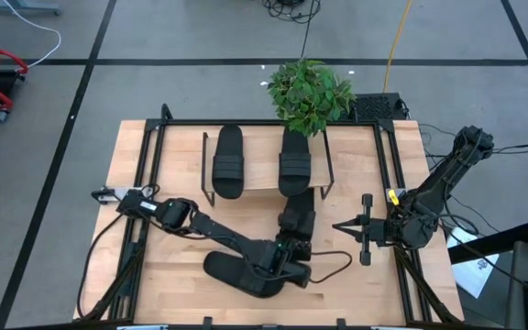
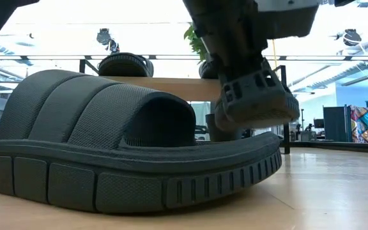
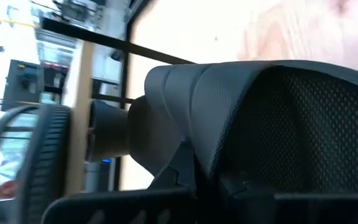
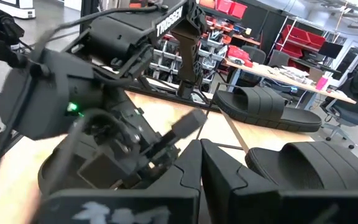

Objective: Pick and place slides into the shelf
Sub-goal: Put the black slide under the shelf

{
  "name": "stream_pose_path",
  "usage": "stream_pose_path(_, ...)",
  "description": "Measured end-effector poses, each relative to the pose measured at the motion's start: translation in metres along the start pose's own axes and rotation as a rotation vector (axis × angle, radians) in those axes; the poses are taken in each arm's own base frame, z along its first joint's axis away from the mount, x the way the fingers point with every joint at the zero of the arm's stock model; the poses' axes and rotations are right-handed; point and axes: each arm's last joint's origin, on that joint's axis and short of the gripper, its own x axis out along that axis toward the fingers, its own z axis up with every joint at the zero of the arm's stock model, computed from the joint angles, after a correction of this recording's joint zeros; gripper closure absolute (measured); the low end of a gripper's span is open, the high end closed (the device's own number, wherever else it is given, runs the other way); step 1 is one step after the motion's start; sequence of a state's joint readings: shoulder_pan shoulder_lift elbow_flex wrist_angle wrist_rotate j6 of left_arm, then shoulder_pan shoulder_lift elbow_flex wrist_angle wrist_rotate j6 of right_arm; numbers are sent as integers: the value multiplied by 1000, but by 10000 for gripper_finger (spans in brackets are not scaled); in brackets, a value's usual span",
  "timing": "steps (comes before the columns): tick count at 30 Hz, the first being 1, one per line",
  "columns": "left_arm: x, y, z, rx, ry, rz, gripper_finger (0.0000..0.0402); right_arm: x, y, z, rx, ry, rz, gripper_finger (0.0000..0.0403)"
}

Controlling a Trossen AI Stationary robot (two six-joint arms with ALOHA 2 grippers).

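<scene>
Two black slides [image 1: 229, 162] [image 1: 294, 158] lie side by side on the shelf [image 1: 259, 147], a light plank on black wire legs. A third slide [image 1: 297, 218] is held up off the table at the shelf's near edge. The fourth slide [image 1: 236, 269] [image 2: 107, 147] [image 3: 260, 112] lies sole-down near the table's near edge. My left gripper [image 1: 290, 266] [image 2: 254, 102] is shut on the third slide, low above the table. My right gripper [image 1: 337, 226] [image 4: 201, 180] is shut, level above the table, right of the third slide, pointing left.
A potted plant [image 1: 310, 92] stands behind the shelf's right end. A black cable [image 1: 333, 266] loops from my left wrist above the table right of the fourth slide. Black frame rails [image 1: 145, 165] run along the table's sides. Bare wood [image 1: 163, 266] lies left of the fourth slide.
</scene>
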State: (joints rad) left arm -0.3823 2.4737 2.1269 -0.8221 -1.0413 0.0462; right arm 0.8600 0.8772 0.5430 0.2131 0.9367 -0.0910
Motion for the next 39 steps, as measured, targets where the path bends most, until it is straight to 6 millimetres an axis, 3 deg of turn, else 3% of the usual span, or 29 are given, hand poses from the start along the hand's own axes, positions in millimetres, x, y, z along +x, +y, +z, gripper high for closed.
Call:
stream_pose_path(19,69,42,-10,-98,114,-68,401,0,0,0,0,0,0,403)
stream_pose_path(26,81,49,-13,-117,132,-83,401,0,0,0,0,0,1,403)
stream_pose_path(39,80,48,-12,-154,123,-156,401,0,0,0,3,0,1,403)
